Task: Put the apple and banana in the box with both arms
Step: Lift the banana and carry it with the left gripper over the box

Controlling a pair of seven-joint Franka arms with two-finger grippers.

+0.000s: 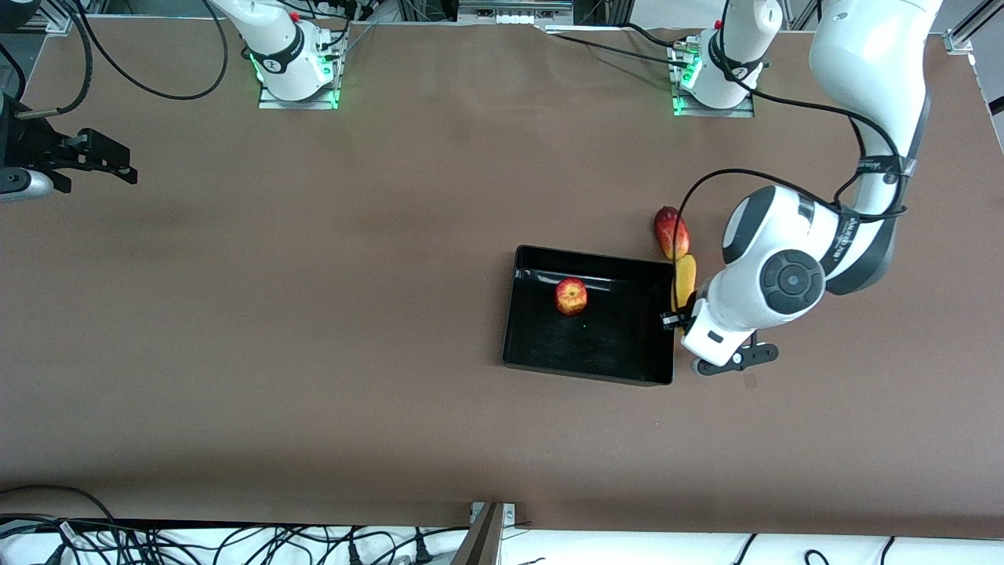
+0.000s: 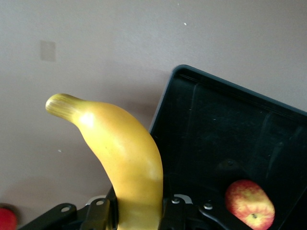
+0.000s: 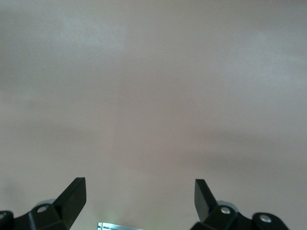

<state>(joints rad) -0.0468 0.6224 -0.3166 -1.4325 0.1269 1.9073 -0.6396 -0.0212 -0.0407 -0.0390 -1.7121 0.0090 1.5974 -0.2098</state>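
Observation:
The yellow banana (image 1: pixel 685 280) is gripped at its lower end by my left gripper (image 1: pixel 674 317), which is shut on it just outside the black box (image 1: pixel 541 357), at the rim toward the left arm's end of the table. In the left wrist view the banana (image 2: pixel 127 158) rises between the fingers of that gripper (image 2: pixel 139 213), with the box (image 2: pixel 225 120) beside it. The apple (image 1: pixel 571 296), red with yellow patches, lies inside the box; the left wrist view shows the apple (image 2: pixel 249 203) too. My right gripper (image 1: pixel 114 163) waits open over bare table at the right arm's end; its wrist view shows the gripper (image 3: pixel 140 194) holding nothing.
An elongated red-yellow fruit (image 1: pixel 671 232) lies on the table just past the banana's tip, farther from the front camera than the box. A red object (image 2: pixel 5 219) shows at the edge of the left wrist view. The brown tabletop (image 1: pixel 314 314) stretches wide around the box.

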